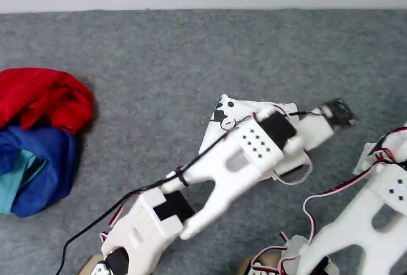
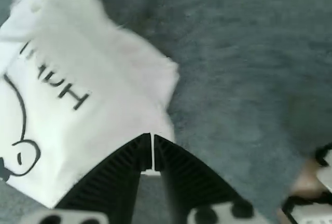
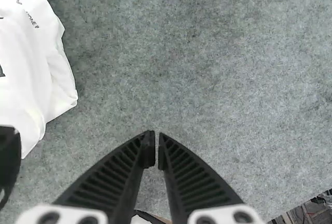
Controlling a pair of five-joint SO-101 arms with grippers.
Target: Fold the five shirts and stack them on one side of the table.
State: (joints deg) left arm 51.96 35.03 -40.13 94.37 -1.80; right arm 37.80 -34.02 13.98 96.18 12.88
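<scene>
**White shirt pinched at its edge, fold under way**

Grey felt-like cover [image 1: 191, 52] spreads over the whole table. Nearest us, the right gripper [image 3: 156, 136] hangs above a bare patch of it, fingers pressed together and holding nothing. The right arm [image 1: 362, 218] rises from the near right corner.

Just beyond, the left arm [image 1: 241, 154] stretches from the near edge out over the white shirt [image 1: 248, 107]. This shirt lies on the cover right of centre, partly gathered, its black print facing up. The left gripper [image 2: 152, 138] has its fingers closed at the shirt's edge, and we judge that they pinch the fabric there.

We take the step in hand to be folding this white shirt, with none of the five yet folded and stacked. The next move calls for carrying the held edge low across the shirt so it lands flat. The idle right gripper could pin the opposite side.

Farther off, well apart at the left edge, a loose heap waits: a red shirt [image 1: 41, 100] crumpled behind a blue shirt [image 1: 44, 167], with a teal shirt [image 1: 16, 173] tucked against the blue. Whether a fifth hides among them we cannot tell.

All the shirts lie straight on the cover, not in any basket or bin.
</scene>
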